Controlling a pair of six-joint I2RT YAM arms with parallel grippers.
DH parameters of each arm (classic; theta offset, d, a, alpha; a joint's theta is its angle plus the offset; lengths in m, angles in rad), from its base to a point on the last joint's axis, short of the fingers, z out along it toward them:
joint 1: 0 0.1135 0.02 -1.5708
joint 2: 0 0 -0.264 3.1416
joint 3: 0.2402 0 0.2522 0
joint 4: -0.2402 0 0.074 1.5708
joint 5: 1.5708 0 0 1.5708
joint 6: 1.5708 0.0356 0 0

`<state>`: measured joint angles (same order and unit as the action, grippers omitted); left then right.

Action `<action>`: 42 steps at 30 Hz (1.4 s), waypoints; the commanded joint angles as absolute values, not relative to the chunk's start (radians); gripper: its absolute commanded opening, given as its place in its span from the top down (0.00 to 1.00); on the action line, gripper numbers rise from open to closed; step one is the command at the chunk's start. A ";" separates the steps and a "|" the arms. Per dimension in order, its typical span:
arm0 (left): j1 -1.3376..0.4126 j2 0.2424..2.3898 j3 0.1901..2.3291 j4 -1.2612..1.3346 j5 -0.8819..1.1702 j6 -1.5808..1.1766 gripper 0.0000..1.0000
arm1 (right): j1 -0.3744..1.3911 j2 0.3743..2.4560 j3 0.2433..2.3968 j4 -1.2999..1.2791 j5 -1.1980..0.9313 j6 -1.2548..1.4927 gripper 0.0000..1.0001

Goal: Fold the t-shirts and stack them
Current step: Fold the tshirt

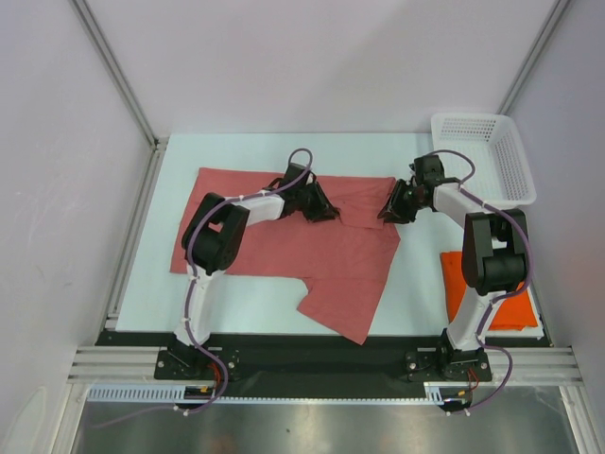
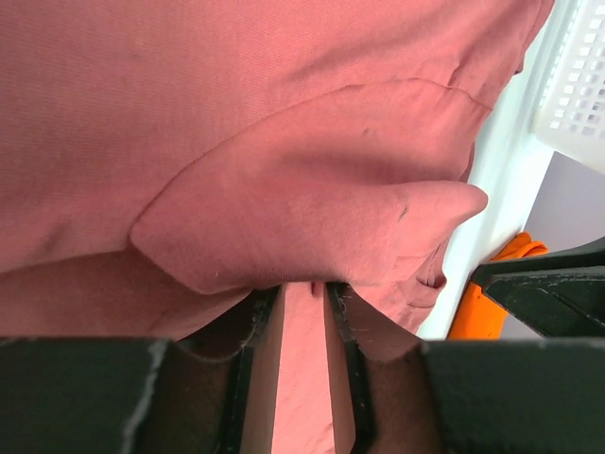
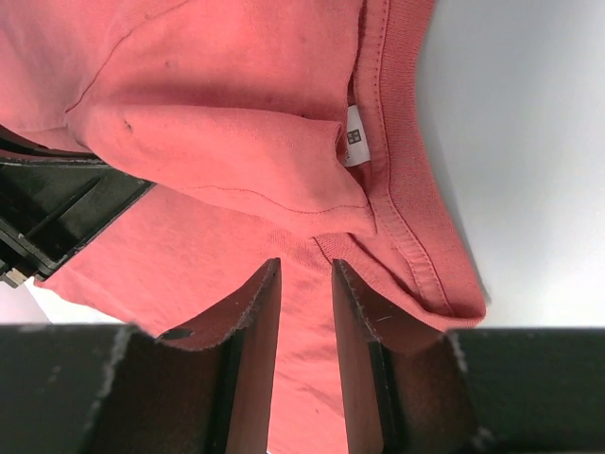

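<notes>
Rightward, bare table (image 1: 421, 284) separates pink shirt (image 1: 331, 260) from orange shirt (image 1: 452, 284).

The larger t-shirt (image 1: 284, 251) is plain dusty pink-red with a white neck label (image 3: 354, 142), the smaller t-shirt (image 1: 515, 314) bright orange, the perforated basket (image 1: 473, 120) and table (image 1: 255, 156) white.

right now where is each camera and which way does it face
top external: above and behind the bases, looking down on the table; both arms show.
left wrist: on the left arm, looking along the left tool at the pink-red shirt; fingers show.
right wrist: on the right arm, looking along the right tool at the same shirt; fingers show.
shared: all three see that shirt.
</notes>
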<state>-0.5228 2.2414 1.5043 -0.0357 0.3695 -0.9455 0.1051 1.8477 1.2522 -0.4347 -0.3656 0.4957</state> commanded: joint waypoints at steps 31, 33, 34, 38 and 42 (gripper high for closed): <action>-0.541 2.155 1.605 -0.259 0.333 -0.727 1.00 | 0.106 1.943 1.312 -0.399 -0.362 0.414 0.59; -0.541 2.151 1.605 -0.258 0.348 -0.727 1.00 | 0.109 1.951 1.319 -0.397 -0.371 0.413 0.59; -0.543 2.148 1.603 -0.256 0.354 -0.727 1.00 | 0.110 1.957 1.321 -0.396 -0.370 0.417 0.59; -0.541 2.148 1.609 -0.259 0.371 -0.719 1.00 | 0.117 1.971 1.325 -0.394 -0.356 0.414 0.60; -0.541 2.163 1.615 -0.259 0.405 -0.721 1.00 | 0.117 1.971 1.316 -0.394 -0.344 0.397 0.60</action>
